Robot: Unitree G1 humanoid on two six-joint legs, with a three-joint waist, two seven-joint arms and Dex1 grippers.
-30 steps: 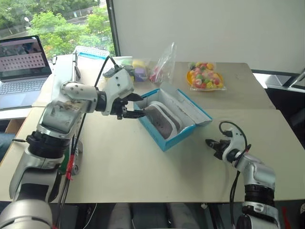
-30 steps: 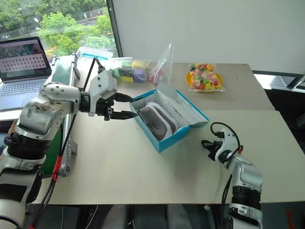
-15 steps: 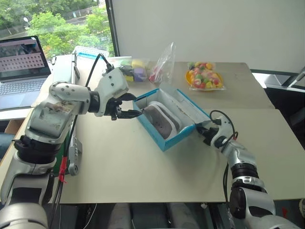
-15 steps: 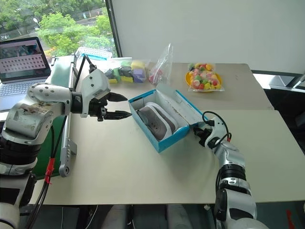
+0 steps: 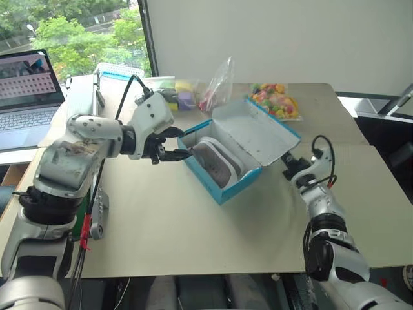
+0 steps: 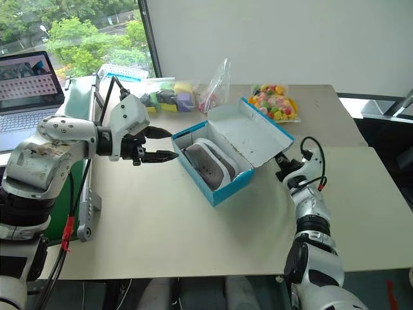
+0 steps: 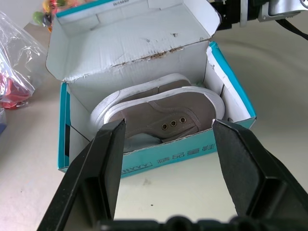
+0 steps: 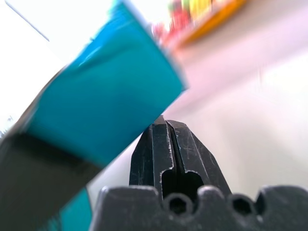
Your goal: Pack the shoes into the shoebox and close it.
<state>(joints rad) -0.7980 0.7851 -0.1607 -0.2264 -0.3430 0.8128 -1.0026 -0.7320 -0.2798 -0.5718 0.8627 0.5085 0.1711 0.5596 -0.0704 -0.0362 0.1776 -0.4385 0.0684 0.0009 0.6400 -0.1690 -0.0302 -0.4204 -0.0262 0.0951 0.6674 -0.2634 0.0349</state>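
The shoebox (image 5: 222,169) sits near the middle of the table (image 5: 193,232), bright blue outside and white inside, set at an angle to the table edges. The 2 shoes (image 7: 163,118) lie inside it side by side on their sides — grey-beige fabric, white soles, 3 small metal eyelets showing on the nearer one. The lid (image 5: 258,132) stands raised at about 2 o'clock from the box body, its white inner face turned up and toward the camera, its blue rim running along the far edge.

The right gripper (image 5: 289,169) is at 3 o'clock of the box, just under the lid's lower corner, with its 2 black fingers pressed together; from the wrist camera the blue outer face of the lid sits right above the fingertips, though actual contact cannot be made out. The left gripper (image 5: 173,143) hovers at 9 o'clock of the box, beside its long side, fingers spread apart and holding nothing; in its wrist view the box's long side and the shoes show between the 2 fingers (image 7: 103,163).

Beyond the box, at 12 o'clock, a clear plastic bag (image 5: 216,87) stands upright, with a bag of colourful candy (image 5: 274,100) at 1 o'clock. A laptop (image 5: 29,90) is open at 10 o'clock — on a separate desk by the window.
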